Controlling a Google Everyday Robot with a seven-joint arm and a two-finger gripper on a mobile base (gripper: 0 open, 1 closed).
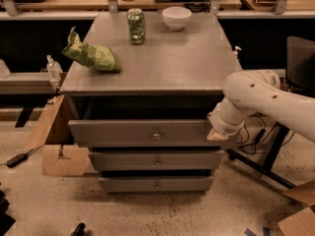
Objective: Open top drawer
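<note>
Camera view, gripper [216, 133] at right end of top drawer [123, 131] front

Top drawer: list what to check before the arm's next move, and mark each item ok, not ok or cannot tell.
1. Wide grey top drawer open: not ok; none of its inside shows.
2. Small round brass knob reachable: ok; nothing covers it.
3. White arm's gripper at the knob: not ok; it sits at the right end of the drawer front, apart from the knob.
4. Gripper touching the drawer front: cannot tell.
5. Green drink can, white bowl and green snack bag out of the drawer's way: ok; all rest on the grey cabinet top, the can upright.
</note>
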